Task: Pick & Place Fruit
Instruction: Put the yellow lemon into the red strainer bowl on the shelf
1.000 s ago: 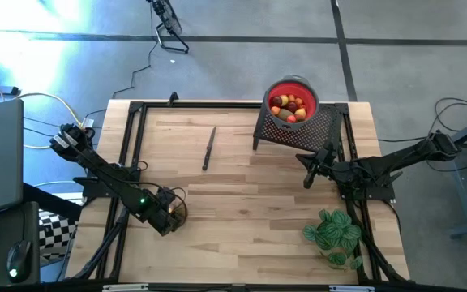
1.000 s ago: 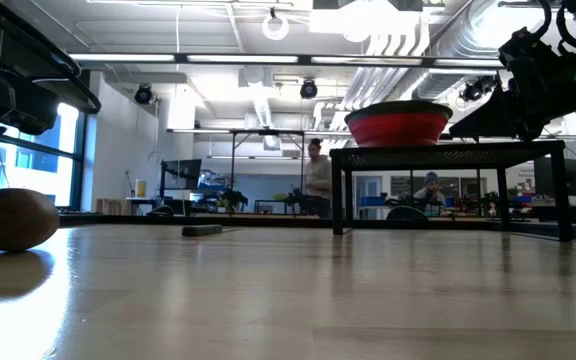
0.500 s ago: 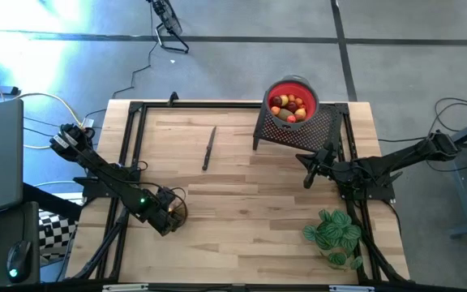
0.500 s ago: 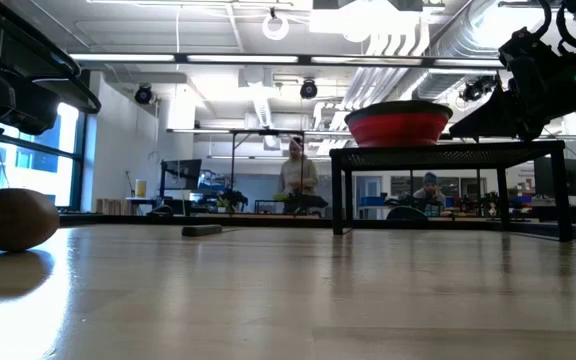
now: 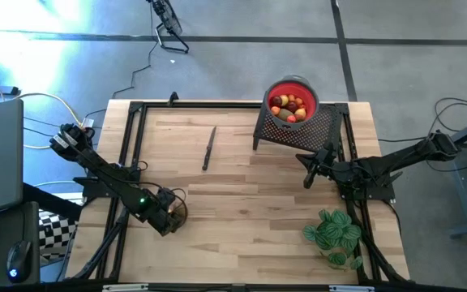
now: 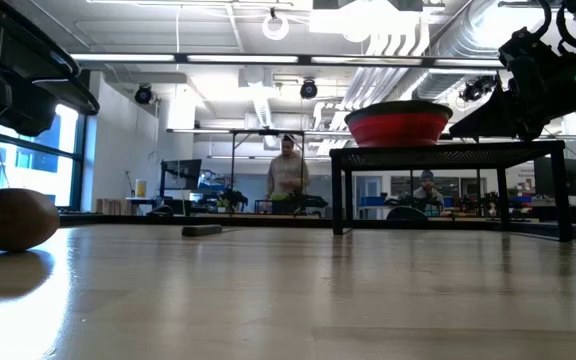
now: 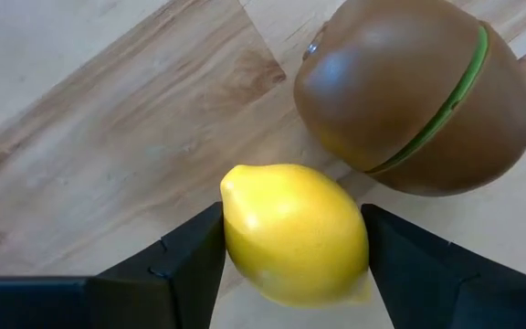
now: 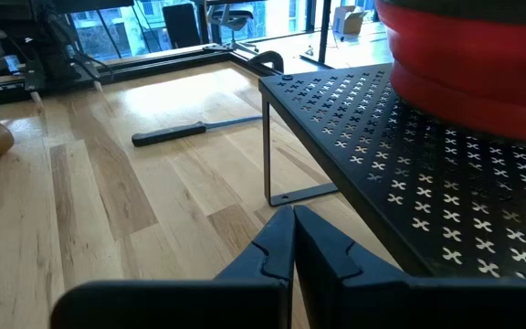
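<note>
While left pincer (image 7: 290, 247) grips one lemon (image 7: 295, 233) — one kiwi (image 7: 414, 91) beside

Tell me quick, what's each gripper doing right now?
Left gripper: shut on the yellow lemon, beside the brown kiwi.
Right gripper: shut, holding nothing, near the black rack.

Two dark jointed arms; left arm (image 5: 128, 195) shows a green light.
</note>
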You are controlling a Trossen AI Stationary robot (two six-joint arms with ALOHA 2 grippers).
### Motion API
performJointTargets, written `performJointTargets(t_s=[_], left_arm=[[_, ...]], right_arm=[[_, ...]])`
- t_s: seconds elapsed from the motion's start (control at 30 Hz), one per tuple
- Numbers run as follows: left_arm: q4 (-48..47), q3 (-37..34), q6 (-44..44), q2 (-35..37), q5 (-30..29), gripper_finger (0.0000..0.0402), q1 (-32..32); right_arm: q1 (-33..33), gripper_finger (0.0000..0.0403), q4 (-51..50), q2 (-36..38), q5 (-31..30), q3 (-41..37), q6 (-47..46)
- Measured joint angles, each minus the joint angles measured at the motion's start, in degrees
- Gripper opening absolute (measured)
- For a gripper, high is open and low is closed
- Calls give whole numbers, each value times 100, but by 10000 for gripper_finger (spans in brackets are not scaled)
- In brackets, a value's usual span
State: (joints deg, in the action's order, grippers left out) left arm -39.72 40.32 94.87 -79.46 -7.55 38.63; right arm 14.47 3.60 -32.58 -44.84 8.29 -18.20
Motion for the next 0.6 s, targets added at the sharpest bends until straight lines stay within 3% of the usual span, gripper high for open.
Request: performJointTargets(t_s=[0.6], left_arm=[[221, 14, -208, 22, -16, 232, 0]], right_arm=[[-1, 2, 0, 0, 0, 0, 0]])
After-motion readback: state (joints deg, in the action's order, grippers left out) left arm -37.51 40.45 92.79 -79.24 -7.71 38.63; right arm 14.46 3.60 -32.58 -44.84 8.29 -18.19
